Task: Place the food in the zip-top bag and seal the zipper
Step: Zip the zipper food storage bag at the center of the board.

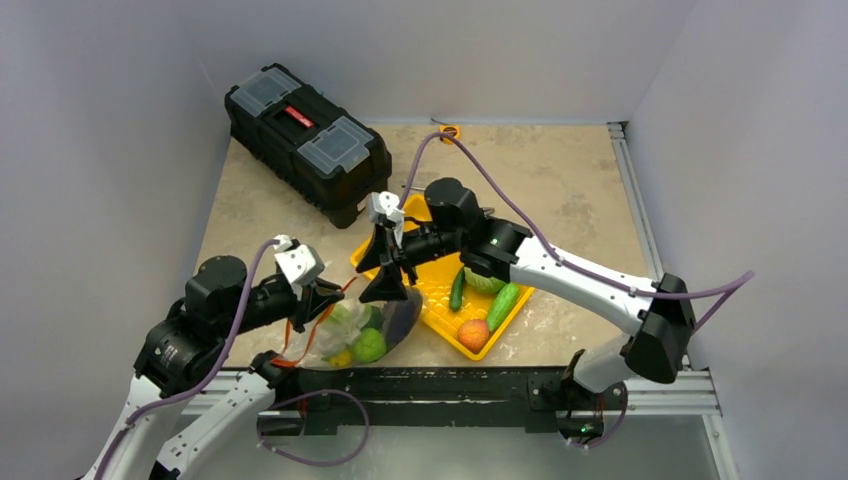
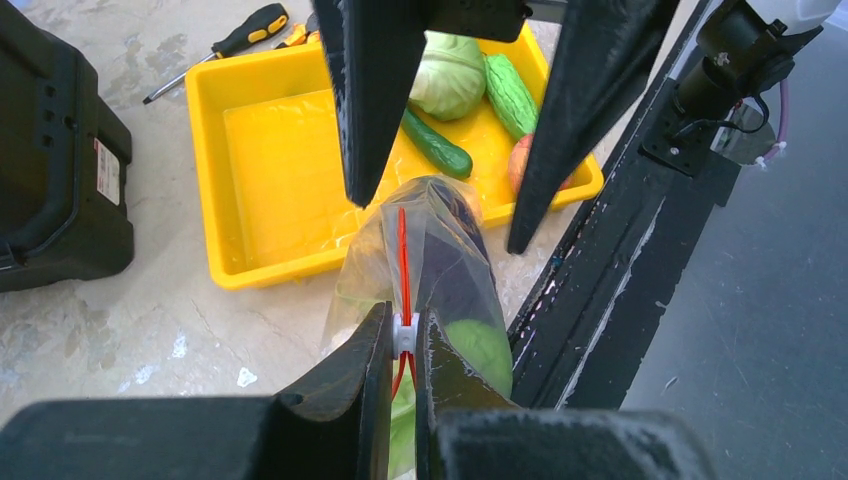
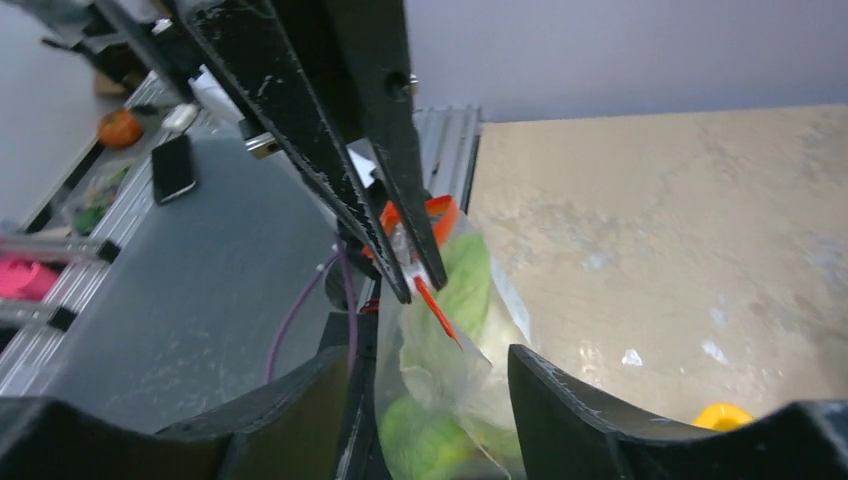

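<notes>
Overhead and close wrist views share the bag (image 2: 450,280).

- Shallow plastic tray (image 2: 280,170): bright, even yellow.
- Worktop (image 1: 560,190): beige, marbled with paler patches.
- Crinkly plastic zip-top bag (image 2: 365,270): clear. Thin zipper strip (image 2: 403,250) red-orange, small slider (image 2: 403,337) white.
- Round toy fruit (image 2: 480,345): lime green.
- Toy eggplant (image 2: 462,275): dark purple.
- Toy cabbage (image 2: 447,75): pale green, veined.
- Smooth toy cucumber (image 2: 437,145): dark green.
- Bumpy toy cucumber (image 2: 510,95): lighter green.
- Toy peach (image 1: 473,334): orange, reddish blush.
- Left hand (image 2: 405,322), right hand (image 3: 428,360): black.
- Rectangular plastic toolbox (image 1: 300,150): black, grey see-through lid panels, red latch.
</notes>
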You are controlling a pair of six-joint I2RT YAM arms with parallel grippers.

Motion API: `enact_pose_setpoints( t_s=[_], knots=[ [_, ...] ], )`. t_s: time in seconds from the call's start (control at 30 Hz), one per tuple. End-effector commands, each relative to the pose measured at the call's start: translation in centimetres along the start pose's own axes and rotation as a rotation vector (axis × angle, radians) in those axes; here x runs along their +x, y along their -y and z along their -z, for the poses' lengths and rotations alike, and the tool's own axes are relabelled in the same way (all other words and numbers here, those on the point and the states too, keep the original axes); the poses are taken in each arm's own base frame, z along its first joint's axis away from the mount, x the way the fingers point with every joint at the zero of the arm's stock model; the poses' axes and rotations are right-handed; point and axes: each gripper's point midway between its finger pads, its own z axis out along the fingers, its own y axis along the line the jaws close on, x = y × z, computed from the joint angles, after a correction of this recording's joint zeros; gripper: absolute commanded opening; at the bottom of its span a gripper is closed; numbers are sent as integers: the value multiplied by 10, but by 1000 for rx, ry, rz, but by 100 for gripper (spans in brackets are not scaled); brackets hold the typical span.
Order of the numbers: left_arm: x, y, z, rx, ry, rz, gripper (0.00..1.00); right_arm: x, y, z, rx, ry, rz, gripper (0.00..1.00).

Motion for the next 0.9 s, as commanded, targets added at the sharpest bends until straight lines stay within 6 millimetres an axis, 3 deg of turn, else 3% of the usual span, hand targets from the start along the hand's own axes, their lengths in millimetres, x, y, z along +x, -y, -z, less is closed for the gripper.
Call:
enact_pose_setpoints(
  t_s=[0.0, 0.13, 0.5, 0.67, 0.87],
  knots=[
    [-14, 2, 0, 17, 44, -28, 0, -11, -27, 0, -211, -39, 128, 61],
    [-17, 4, 0, 25, 49, -26, 0, -11, -26, -7, -263, -54, 141, 58],
    [-17, 3, -2, 29, 44, -25, 0, -5, -21, -14, -265, -107, 146, 28],
    [-17, 3, -5, 37, 40, -20, 0, -6, -19, -16, -240, -110, 157, 26],
    [-19, 4, -5, 38, 45, -21, 0, -4, -16, -22, -205, -127, 162, 14]
  ],
)
